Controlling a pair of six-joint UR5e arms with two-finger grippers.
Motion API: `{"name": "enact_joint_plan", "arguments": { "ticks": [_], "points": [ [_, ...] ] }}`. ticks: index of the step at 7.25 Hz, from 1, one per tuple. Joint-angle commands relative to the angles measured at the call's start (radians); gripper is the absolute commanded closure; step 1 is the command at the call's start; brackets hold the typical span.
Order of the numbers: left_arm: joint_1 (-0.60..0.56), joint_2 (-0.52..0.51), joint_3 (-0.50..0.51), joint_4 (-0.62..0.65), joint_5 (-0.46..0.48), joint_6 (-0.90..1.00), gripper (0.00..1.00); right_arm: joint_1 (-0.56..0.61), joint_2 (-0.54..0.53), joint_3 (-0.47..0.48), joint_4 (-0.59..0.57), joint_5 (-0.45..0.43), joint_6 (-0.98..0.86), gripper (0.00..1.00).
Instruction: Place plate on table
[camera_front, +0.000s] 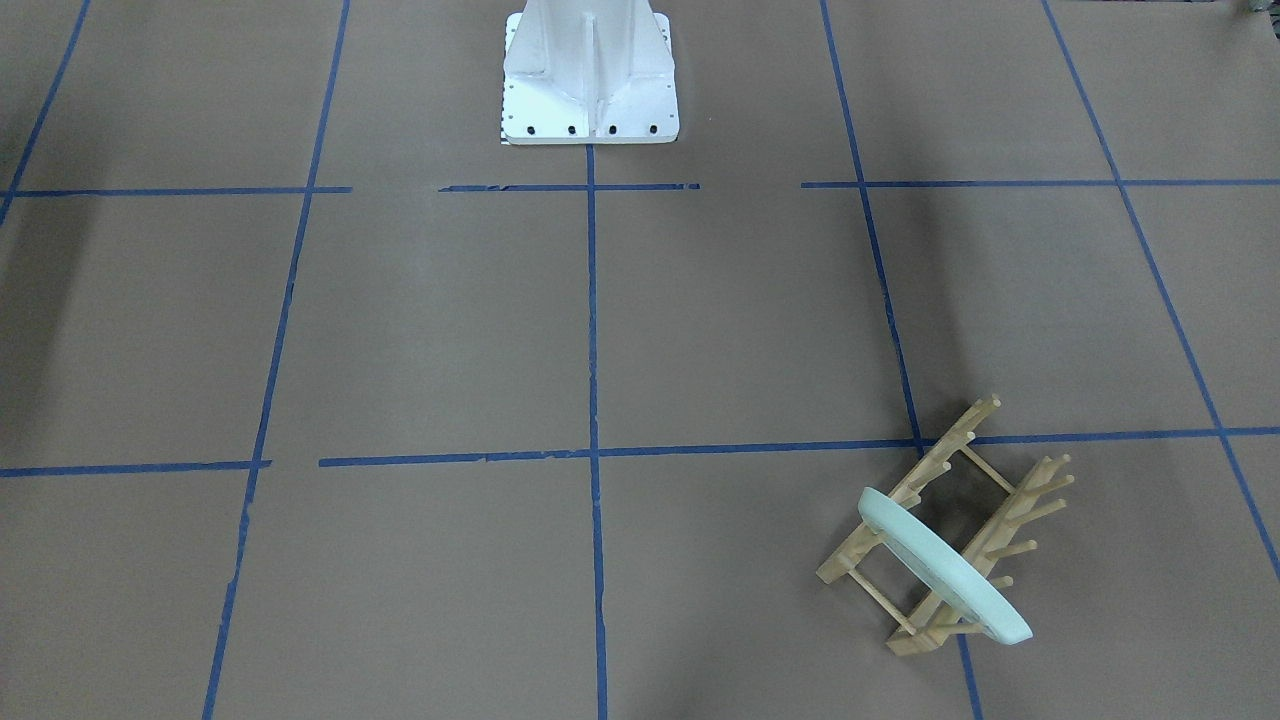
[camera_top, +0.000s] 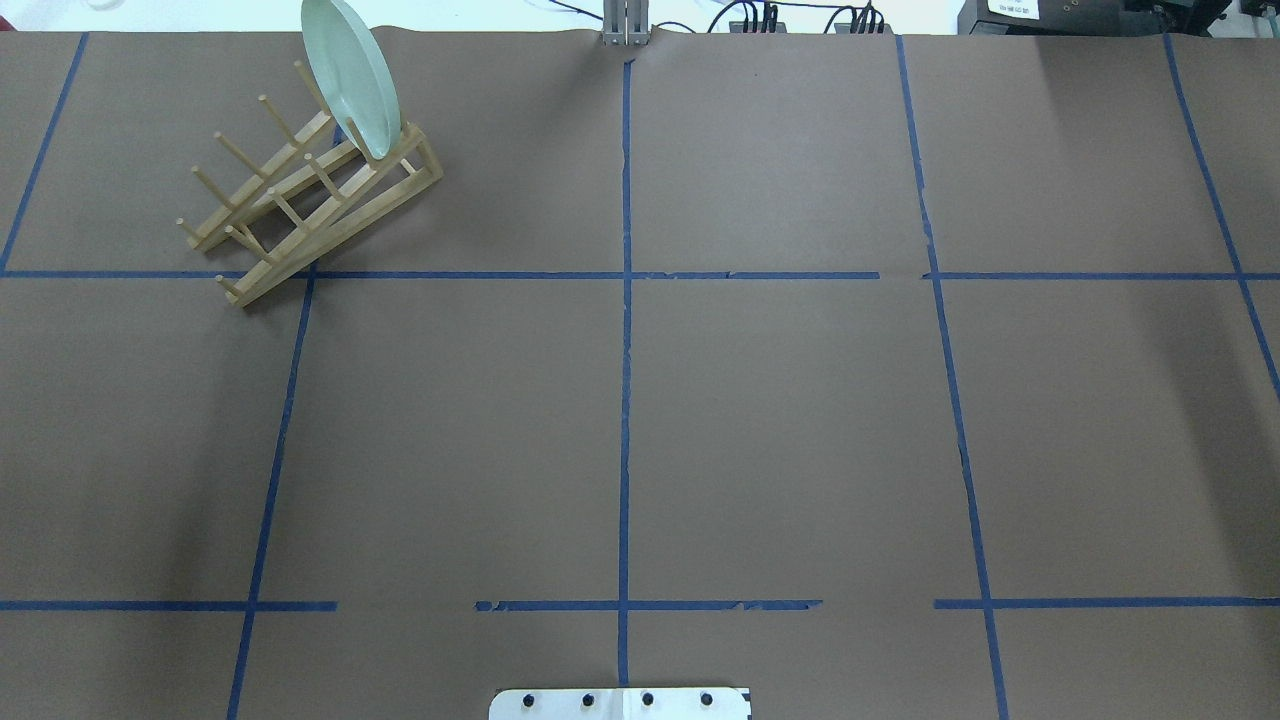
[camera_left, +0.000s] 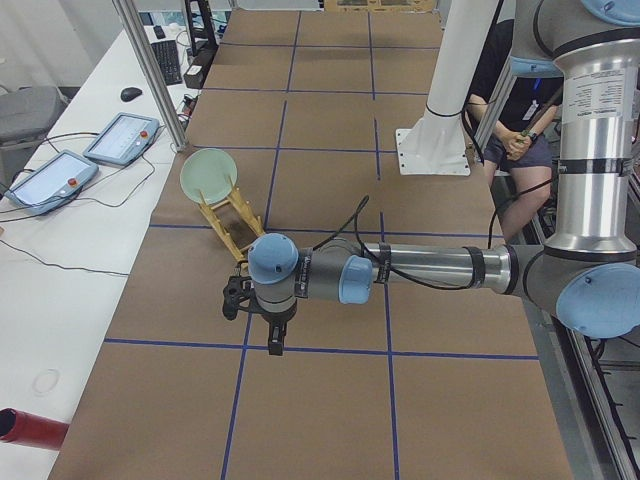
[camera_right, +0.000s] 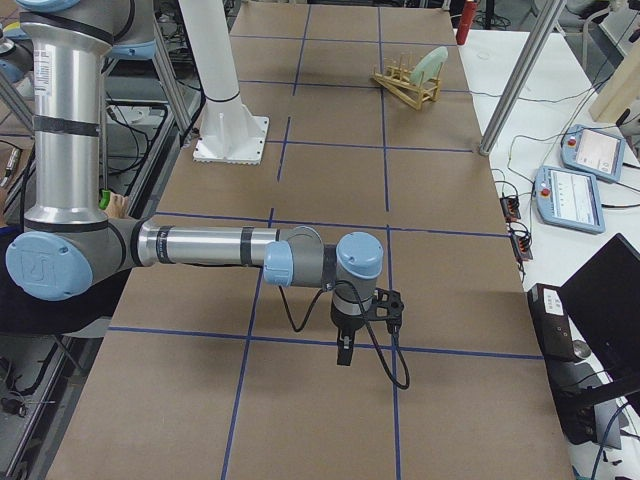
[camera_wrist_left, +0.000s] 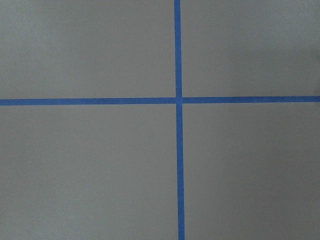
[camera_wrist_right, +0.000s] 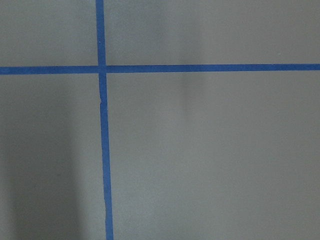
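The pale mint-green plate (camera_front: 940, 565) stands on edge between the pegs of a light wooden rack (camera_front: 1010, 500) on the brown table (camera_front: 750, 320). In the overhead view the plate (camera_top: 350, 75) is at the far left. My left gripper (camera_left: 275, 343) shows only in the exterior left view. It hangs above the table, well short of the plate (camera_left: 208, 172). My right gripper (camera_right: 345, 355) shows only in the exterior right view, far from the plate (camera_right: 428, 66). I cannot tell whether either is open or shut. Both wrist views show only table and blue tape.
The white robot base (camera_front: 590, 75) stands at the table's middle near edge. Tablets (camera_left: 122, 135) and cables lie on the white bench beyond the far edge, with metal posts (camera_left: 150, 70) there. A person (camera_left: 515, 120) sits behind the robot.
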Motion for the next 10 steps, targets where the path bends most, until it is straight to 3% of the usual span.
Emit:
{"name": "enact_joint_plan", "arguments": {
  "ticks": [1, 2, 4, 6, 8, 10],
  "points": [
    [0.002, -0.002, 0.001, -0.004, -0.003, 0.000, 0.00, 0.000, 0.000, 0.000, 0.000, 0.002, 0.001, 0.00],
    [0.003, -0.027, -0.014, -0.015, -0.005, -0.009, 0.00, 0.000, 0.000, 0.000, 0.000, 0.000, 0.001, 0.00],
    [0.003, -0.166, -0.027, -0.024, -0.096, -0.021, 0.00, 0.000, 0.000, 0.000, 0.000, 0.000, 0.001, 0.00],
    [0.020, -0.293, -0.027, -0.058, -0.120, -0.323, 0.00, 0.000, 0.000, 0.000, 0.000, 0.002, 0.001, 0.00],
    [0.113, -0.344, -0.013, -0.250, -0.117, -0.613, 0.00, 0.000, 0.000, 0.000, 0.000, 0.000, 0.001, 0.00],
    [0.173, -0.350, 0.039, -0.561, -0.106, -0.952, 0.00, 0.000, 0.000, 0.000, 0.000, 0.000, 0.001, 0.00]
  ]
}}
